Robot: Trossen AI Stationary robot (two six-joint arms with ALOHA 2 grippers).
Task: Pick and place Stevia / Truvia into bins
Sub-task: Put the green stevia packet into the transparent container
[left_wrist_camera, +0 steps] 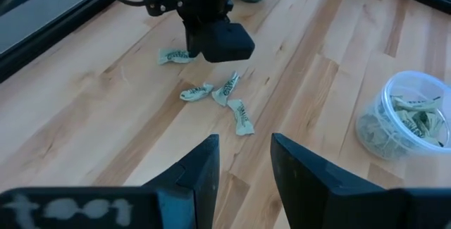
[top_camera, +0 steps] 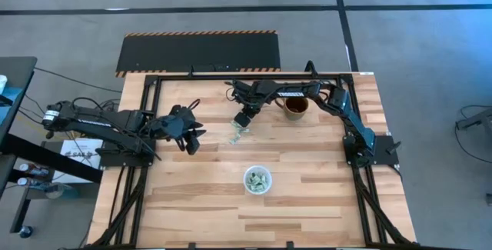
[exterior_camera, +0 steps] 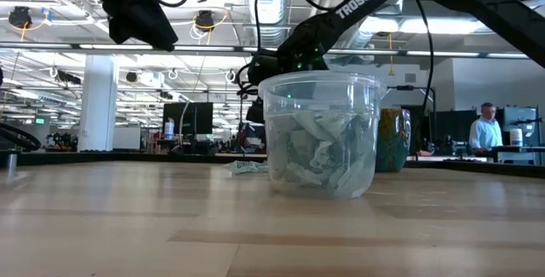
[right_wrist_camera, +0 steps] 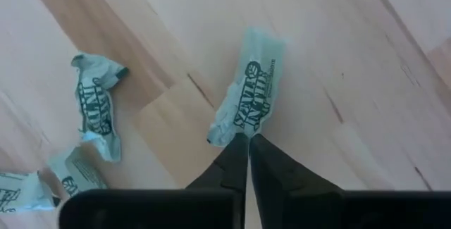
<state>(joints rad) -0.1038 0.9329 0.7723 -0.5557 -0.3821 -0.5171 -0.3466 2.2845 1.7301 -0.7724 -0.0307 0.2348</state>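
Several pale green and white Stevia sachets (top_camera: pixel 237 133) lie flat on the wood just left of the brown mug (top_camera: pixel 296 105). In the left wrist view they show as a loose group of sachets (left_wrist_camera: pixel 229 91). My right gripper (right_wrist_camera: pixel 247 139) reaches in from the right and stands over the group, shut at the end of one sachet (right_wrist_camera: pixel 252 98). The clear cup (top_camera: pixel 257 180) stands nearer the table's near edge and holds many sachets (exterior_camera: pixel 319 153). My left gripper (left_wrist_camera: pixel 243 144) hangs open above the table, left of the sachets, touching nothing. My right gripper has the near end of one sachet (right_wrist_camera: pixel 227 134) at its fingertips (right_wrist_camera: pixel 236 151), just beyond the two shut fingers, which point down at the table from above. The fingers lie along the sachet's length. The sachet looks flat on the wood.
The brown mug (exterior_camera: pixel 393 141) stands close behind the right gripper. Black frame rails (top_camera: pixel 138 138) run along the table's left and right sides. Bare wood (top_camera: pixel 192 196) lies between the sachets and the cup and toward the near edge. A person (exterior_camera: pixel 487 132) stands far off in the room.
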